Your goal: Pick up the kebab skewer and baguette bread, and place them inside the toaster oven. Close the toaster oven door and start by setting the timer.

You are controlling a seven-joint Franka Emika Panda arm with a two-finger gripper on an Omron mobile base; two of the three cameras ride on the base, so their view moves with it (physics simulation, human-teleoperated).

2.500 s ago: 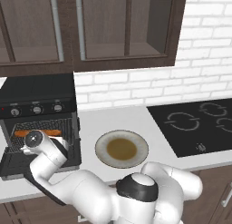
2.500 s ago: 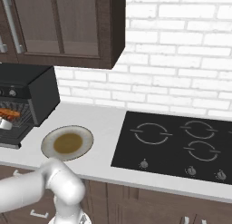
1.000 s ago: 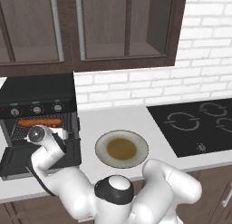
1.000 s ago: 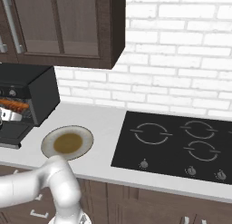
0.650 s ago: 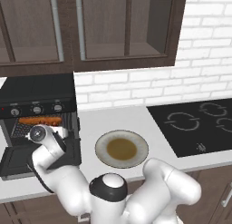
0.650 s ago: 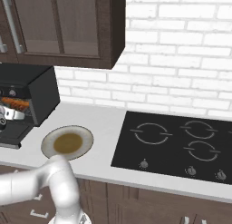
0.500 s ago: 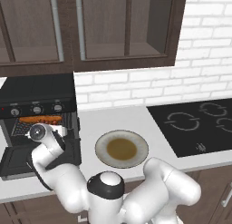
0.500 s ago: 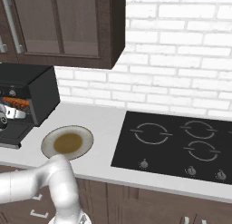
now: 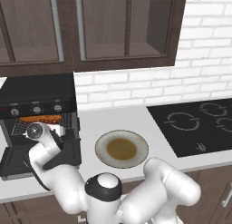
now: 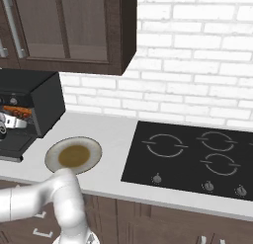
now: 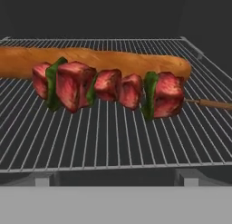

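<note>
Both foods lie on the wire rack (image 11: 113,146) inside the toaster oven (image 9: 41,89) at the bench's left end: the kebab skewer (image 11: 108,89) in front, the baguette (image 11: 99,60) just behind it. My end effector (image 9: 37,130) hangs at the oven mouth; I cannot tell how wide it is. To close the door (image 9: 18,160) well, I should back straight out, then lift from beneath its front edge.

The toaster oven (image 9: 43,110) is standing open, its door (image 9: 18,159) hanging down. On the wire rack (image 11: 113,146), the kebab skewer (image 11: 108,88) and baguette bread (image 11: 104,60) are taking the back; bare rack is lying free in front.
</note>
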